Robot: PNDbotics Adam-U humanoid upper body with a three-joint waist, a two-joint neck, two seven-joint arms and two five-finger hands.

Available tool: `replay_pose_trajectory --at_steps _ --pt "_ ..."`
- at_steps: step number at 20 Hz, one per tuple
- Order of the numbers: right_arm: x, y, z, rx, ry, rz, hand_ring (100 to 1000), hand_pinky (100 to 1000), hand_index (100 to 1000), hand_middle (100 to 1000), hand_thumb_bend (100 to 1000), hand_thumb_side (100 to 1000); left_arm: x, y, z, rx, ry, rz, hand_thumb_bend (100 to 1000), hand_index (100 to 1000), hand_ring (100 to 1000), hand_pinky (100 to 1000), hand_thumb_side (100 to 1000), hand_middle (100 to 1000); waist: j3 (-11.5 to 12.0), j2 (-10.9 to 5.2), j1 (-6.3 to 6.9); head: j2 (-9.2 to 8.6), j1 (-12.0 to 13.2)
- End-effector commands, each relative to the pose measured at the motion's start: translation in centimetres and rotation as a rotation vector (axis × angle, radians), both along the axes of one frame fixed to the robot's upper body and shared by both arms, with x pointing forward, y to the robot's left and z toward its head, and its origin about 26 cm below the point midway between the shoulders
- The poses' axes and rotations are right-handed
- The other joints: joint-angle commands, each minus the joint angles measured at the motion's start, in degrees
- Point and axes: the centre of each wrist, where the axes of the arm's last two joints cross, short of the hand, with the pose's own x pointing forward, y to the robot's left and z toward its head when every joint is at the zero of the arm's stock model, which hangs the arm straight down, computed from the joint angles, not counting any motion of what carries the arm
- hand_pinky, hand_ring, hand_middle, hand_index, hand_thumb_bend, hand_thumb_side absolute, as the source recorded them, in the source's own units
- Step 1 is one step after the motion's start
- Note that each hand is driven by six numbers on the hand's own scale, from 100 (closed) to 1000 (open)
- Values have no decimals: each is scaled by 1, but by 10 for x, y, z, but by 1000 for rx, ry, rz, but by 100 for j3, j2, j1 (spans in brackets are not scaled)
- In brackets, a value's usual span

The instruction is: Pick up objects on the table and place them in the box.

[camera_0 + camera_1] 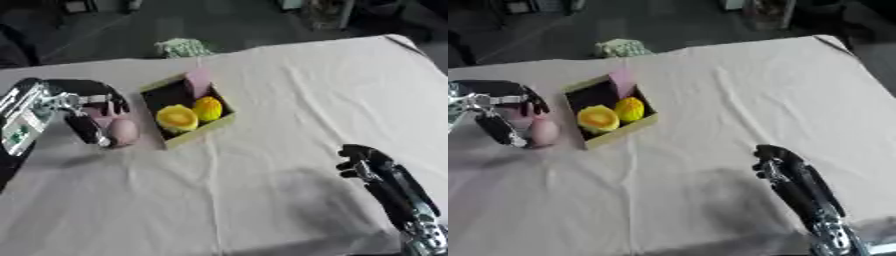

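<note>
A small open box (198, 131) with pale walls and a dark inside sits left of centre on the white cloth. Inside it lie two yellow round fruits (178, 118) (208, 108) and a pink block (198, 82) at its far end. Just left of the box, a pink egg-shaped object (123, 131) is between the thumb and curled fingers of my left hand (92, 112). It stays outside the box, close to the cloth. My right hand (367, 162) hovers at the lower right with fingers curled, holding nothing.
The white cloth-covered table (297, 90) fills most of the view. A green-and-white patterned thing (182, 47) lies at the table's far edge, behind the box. Dark floor lies beyond.
</note>
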Motion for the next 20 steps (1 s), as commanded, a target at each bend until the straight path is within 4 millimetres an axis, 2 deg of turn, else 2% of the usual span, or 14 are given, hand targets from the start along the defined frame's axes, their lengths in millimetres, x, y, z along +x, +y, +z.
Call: replay_pose_trajectory --at_steps 1,5,8,14,17,20 --pt "2 -2 8 -7 -29 2 682 680 798 724 100 638 5 4 1 -6 -64 12 284 817 625 712 164 654 -8 -51 -7 26 -19" --pt "2 -2 8 -8 -29 1 682 680 798 724 100 640 6 4 -4 -5 -71 -16 100 695 503 622 112 514 -20 -54 5 26 -28" --pt "2 -2 8 -9 -29 0 682 681 798 724 100 638 5 5 12 -9 -98 -40 100 631 444 569 116 453 -15 -61 24 26 -53" --pt "2 -3 7 -12 -25 2 682 681 798 724 100 642 8 -8 70 -48 -270 -57 100 629 441 574 125 445 11 -89 50 26 -74" --pt "1 -2 6 -12 -22 5 682 681 798 724 100 642 15 -26 77 -97 -321 -73 100 634 446 583 126 447 -8 -98 36 26 -58" --pt "1 -1 6 -10 -20 10 682 681 798 724 100 645 23 -49 68 -146 -337 -104 102 645 457 597 130 456 -56 -102 17 26 -20"
